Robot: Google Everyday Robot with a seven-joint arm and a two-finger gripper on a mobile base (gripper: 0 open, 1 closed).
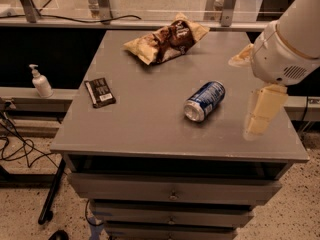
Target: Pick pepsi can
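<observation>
The pepsi can is blue with white markings and silver ends. It lies on its side at the right of middle of the grey table top, with one silver end facing the front left. My gripper, cream-coloured below a white arm housing, hangs over the table's right edge. It is to the right of the can, apart from it, and holds nothing that I can see.
A brown and tan snack bag lies at the back of the table. A flat black packet lies at the left. A white pump bottle stands on a ledge to the left. Drawers sit below the table top, and cables lie on the floor at the left.
</observation>
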